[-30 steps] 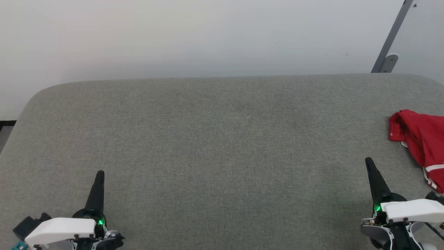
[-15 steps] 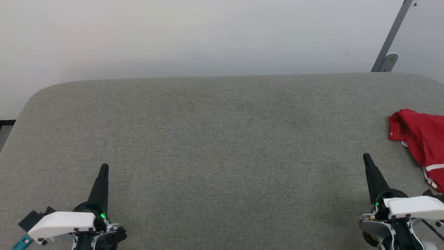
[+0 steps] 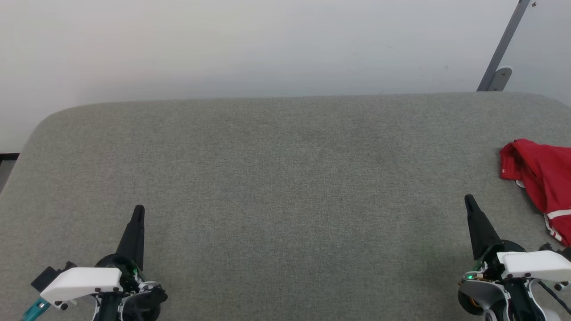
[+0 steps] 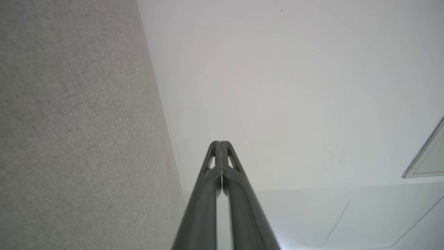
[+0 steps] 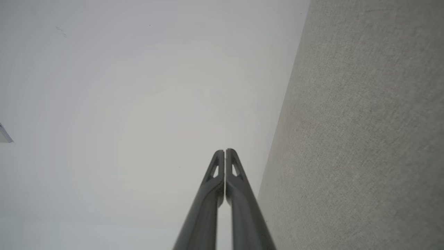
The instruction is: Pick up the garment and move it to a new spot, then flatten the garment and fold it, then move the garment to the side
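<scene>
The garment (image 3: 542,176), red with a bit of red-white striped trim, lies crumpled at the right edge of the grey padded table (image 3: 285,178) and is partly cut off by the head view's border. My right gripper (image 3: 468,200) is shut and empty, its tip a short way left of and nearer than the garment. At the lower left my left gripper (image 3: 139,209) is shut too, holding nothing, far from the garment. In the wrist views the left gripper (image 4: 220,142) and the right gripper (image 5: 224,150) each show both fingers pressed together against the pale wall.
A white wall rises behind the table's far edge. A grey slanted metal post (image 3: 504,47) with a bracket stands at the back right. The table's rounded left corner (image 3: 49,120) drops to a dark floor strip.
Both grippers have crept forward, away from me, over the table, the left one a little rightward and the right one slightly leftward. The garment has not moved.
</scene>
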Tool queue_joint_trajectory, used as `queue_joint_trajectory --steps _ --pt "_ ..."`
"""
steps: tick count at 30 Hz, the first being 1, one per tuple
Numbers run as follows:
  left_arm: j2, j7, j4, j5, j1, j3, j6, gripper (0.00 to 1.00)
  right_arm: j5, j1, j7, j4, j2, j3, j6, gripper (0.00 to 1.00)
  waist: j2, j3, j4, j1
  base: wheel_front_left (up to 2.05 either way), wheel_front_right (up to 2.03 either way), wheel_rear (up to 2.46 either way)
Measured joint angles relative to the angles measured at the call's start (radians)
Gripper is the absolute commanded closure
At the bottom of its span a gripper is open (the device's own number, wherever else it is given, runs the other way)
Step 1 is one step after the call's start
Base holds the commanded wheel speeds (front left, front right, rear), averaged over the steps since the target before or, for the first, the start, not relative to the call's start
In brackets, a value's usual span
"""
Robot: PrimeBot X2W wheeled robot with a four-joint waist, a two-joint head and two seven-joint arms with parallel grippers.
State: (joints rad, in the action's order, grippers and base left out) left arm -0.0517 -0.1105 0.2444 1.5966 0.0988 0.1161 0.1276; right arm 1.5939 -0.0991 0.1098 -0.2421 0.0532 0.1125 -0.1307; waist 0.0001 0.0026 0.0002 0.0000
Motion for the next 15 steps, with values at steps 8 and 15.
queue_joint_trajectory --steps 8,15 --pt "0.003 -0.005 0.002 0.014 0.005 -0.002 0.000 1.00 0.017 -0.008 0.005 -0.002 -0.003 0.002 0.000 1.00 0.0000 0.001 0.000 0.0000 0.00 0.00 0.00" --pt "0.003 -0.005 0.002 0.014 0.005 -0.001 0.000 1.00 0.017 -0.008 0.005 -0.002 -0.003 0.001 0.000 1.00 0.0000 0.001 0.000 0.0000 0.00 0.00 0.00"
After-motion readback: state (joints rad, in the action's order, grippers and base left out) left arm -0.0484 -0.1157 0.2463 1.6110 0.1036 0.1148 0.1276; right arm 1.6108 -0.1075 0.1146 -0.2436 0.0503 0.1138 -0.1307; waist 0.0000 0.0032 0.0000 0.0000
